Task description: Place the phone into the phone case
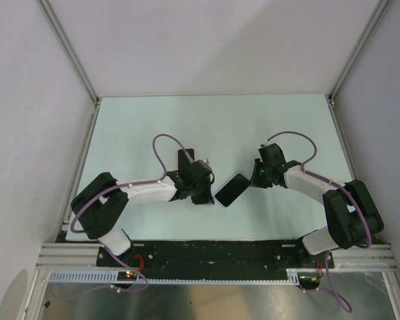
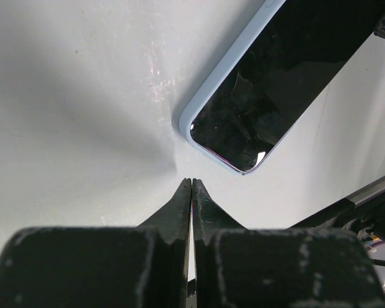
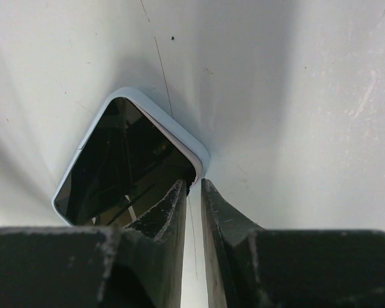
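Note:
The black phone (image 1: pixel 231 190) lies face up inside the light-blue phone case (image 2: pixel 205 96) in the middle of the table. The case's rim shows around the phone's glossy face (image 2: pixel 289 77). My left gripper (image 1: pixel 209 195) is shut and empty, its tips (image 2: pixel 191 183) just short of the case's near-left corner. My right gripper (image 1: pixel 253 180) is at the opposite far-right corner. In the right wrist view its jaws (image 3: pixel 192 185) stand almost together with only a narrow slit, one tip over the phone (image 3: pixel 122 167), the other just outside the case rim (image 3: pixel 173 122).
White walls with metal frame posts (image 1: pixel 73 60) enclose the table on three sides. A black rail (image 1: pixel 207 253) with both arm bases runs along the near edge. Purple cables (image 1: pixel 163 150) loop over both arms.

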Robot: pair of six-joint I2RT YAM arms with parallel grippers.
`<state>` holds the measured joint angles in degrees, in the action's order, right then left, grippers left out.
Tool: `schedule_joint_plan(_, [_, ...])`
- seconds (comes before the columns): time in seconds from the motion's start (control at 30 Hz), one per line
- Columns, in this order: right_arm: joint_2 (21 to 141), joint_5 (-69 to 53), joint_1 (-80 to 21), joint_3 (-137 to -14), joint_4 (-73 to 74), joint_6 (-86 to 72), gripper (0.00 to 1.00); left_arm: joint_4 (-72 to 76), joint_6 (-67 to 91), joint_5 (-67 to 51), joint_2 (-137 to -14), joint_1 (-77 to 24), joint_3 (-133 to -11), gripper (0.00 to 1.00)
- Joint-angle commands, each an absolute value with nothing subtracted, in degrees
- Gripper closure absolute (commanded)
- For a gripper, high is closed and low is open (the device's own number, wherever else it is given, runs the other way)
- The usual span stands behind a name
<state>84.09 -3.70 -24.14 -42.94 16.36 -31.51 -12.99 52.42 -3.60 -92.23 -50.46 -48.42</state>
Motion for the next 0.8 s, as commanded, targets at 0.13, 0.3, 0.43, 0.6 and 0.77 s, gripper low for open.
schedule_joint_plan(0.13, [85.8,-2.51,-23.97,-44.49,15.21,-31.91,0.84,-12.53,51.09,-2.71,-92.17,-50.39,-49.94,0.96])
schedule_joint_plan(0.3, [88.08,-2.25,-23.99,-45.07,15.11,-31.82,0.87,-12.51,51.0,-2.85,-92.51,-50.41,-50.4,0.96])
schedule_joint_plan(0.43, [89.56,-1.66,-23.99,-45.09,15.46,-31.73,0.89,-12.48,50.98,-2.81,-92.53,-50.35,-50.58,0.96])
schedule_joint_plan(0.6, [90.84,-0.33,-24.68,-45.04,16.67,-31.43,0.9,-12.51,51.05,-3.04,-92.91,-50.41,-50.72,0.96])
schedule_joint_plan(0.77, [92.99,2.84,-26.23,-45.09,18.15,-31.41,0.92,-12.5,51.0,-3.03,-92.93,-50.37,-51.24,0.96])
